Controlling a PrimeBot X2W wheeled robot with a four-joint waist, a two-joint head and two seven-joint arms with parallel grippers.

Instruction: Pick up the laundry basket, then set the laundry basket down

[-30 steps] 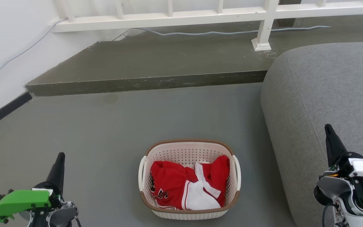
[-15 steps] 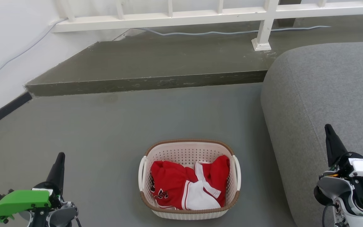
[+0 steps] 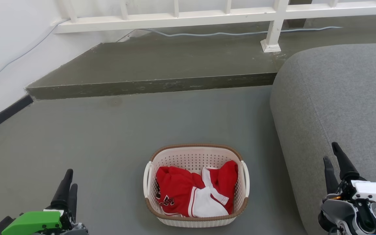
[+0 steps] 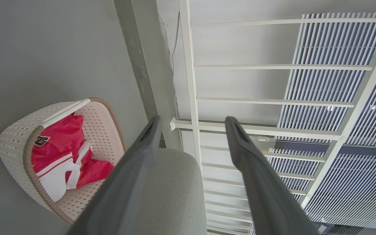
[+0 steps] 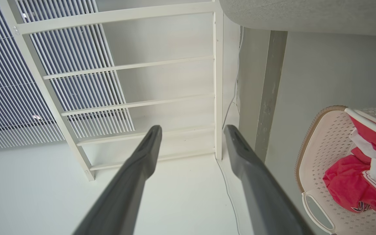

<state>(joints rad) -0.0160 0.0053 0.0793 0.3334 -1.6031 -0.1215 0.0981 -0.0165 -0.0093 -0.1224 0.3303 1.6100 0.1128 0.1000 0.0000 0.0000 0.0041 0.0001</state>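
The laundry basket (image 3: 194,159) stands on the grey floor at the lower centre of the head view, cream-white and perforated, with brown rim bands and white side handles. Red and white clothes (image 3: 193,194) lie inside it. My left gripper (image 3: 71,179) is at the lower left, well left of the basket, open and empty. My right gripper (image 3: 330,151) hangs open and empty at the lower right, in front of the grey sofa. In the left wrist view the basket (image 4: 15,137) lies left of the spread left gripper (image 4: 193,119). The right wrist view has the basket (image 5: 325,143) right of the open right gripper (image 5: 192,127).
A large grey sofa (image 3: 338,98) rises close to the basket's right side. Behind the basket runs a raised dark step (image 3: 148,85) with a white railing (image 3: 207,16) and a cable on it. A white wall (image 3: 5,49) with a dark skirting closes the left.
Both grippers sit lower in the head view than before, and each now shows two parted fingers instead of one dark tip. The basket has not moved.
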